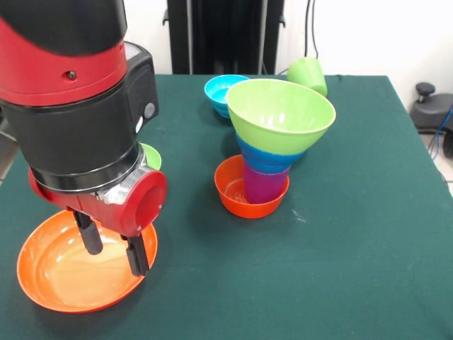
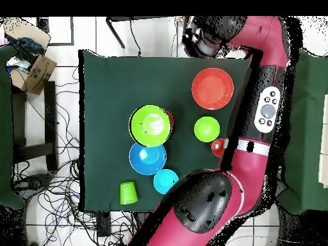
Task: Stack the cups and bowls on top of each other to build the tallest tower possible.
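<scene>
The tower [image 1: 272, 145] stands mid-table: a lime bowl over blue and purple layers in a small orange bowl. The large orange bowl [image 1: 53, 280] (unstacked) lies under the gripper [image 1: 113, 248], fingers spread, holding nothing. The light blue bowl [image 1: 221, 91] and lime green cup [image 1: 308, 74] remain loose.

The large orange bowl [image 1: 67, 273] at lower left looks like glossy plastic, catching light inside. The tower [image 1: 272, 145] at centre has smooth, shiny plastic layers, as does the green cup [image 1: 308, 74] at the top. The table [image 1: 354, 255] wears matt dark green cloth. The arm [image 1: 71, 92] has glossy red shells, matt black sections and a polished metal ring.
</scene>
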You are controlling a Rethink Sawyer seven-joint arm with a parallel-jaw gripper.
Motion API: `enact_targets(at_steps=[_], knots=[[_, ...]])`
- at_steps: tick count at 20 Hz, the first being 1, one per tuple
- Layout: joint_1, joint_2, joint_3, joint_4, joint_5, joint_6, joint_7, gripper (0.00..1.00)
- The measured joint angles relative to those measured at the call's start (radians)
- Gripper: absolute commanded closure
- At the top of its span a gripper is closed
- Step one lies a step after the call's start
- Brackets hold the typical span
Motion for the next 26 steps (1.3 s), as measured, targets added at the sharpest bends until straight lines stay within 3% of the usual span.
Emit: enact_targets(at_steps=[8, 17, 26], knots=[[0.0, 0.028, 0.036, -0.059, -0.069, 0.058, -0.069, 0.0], [-0.004, 0.071, 0.044, -0.06, -0.071, 0.058, -0.138, 0.0], [-0.001, 0.086, 0.055, -0.06, -0.07, 0.058, -0.138, 0.0]])
